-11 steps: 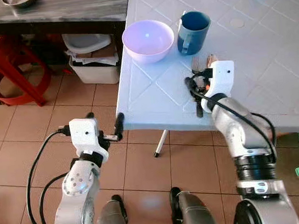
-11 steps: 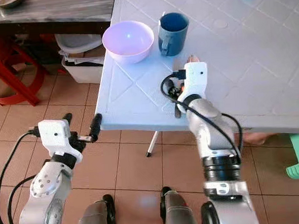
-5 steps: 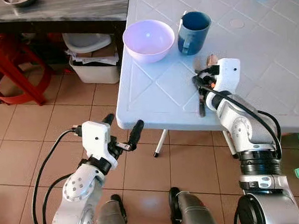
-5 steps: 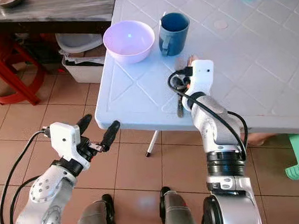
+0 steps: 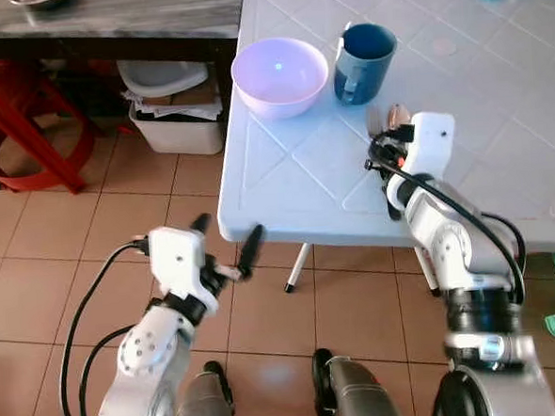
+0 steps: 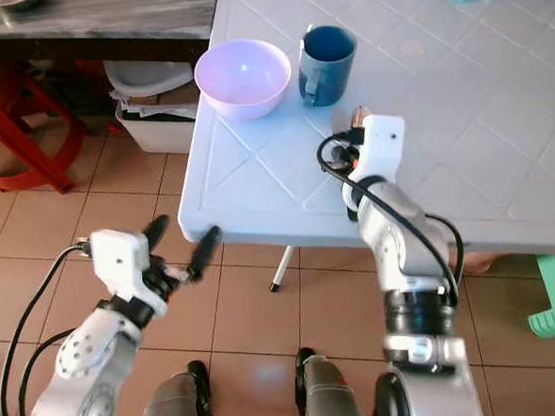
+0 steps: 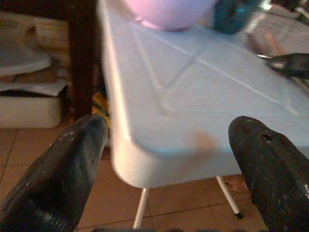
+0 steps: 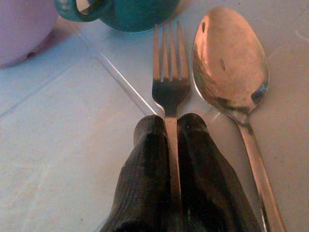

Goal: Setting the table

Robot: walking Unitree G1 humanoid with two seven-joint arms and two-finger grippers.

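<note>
Fork [image 8: 169,87] lies on the pale blue table [image 5: 285,184], near the front edge, with its 4 tines pointing away toward the blue mug [image 5: 362,50]. The right gripper [image 8: 173,145] is clenched on the fork handle, its 2 black fingers [image 8: 147,183] pressed against the metal from both sides, low over the tabletop. Just beside the fork, on its right, a spoon [image 8: 231,67] lies with the bowl facing up; the 2 pieces are parallel and close, but they do not touch. The mug stands at the far side of the cutlery, and a light purple bowl [image 5: 279,74] stands to the left of the mug, near the left edge of the table.

The left gripper [image 5: 225,251] is released, with its fingers spread wide, and it hangs in the air in front of the near left corner of the table, over the brown tiled floor [image 5: 54,250]. It holds nothing. In the left wrist view this corner sits between the 2 black fingertips [image 7: 63,164].

Under a dark grey counter [image 5: 106,16] at the far left I see a red stool [image 5: 18,120] and a white bin [image 5: 172,106].
</note>
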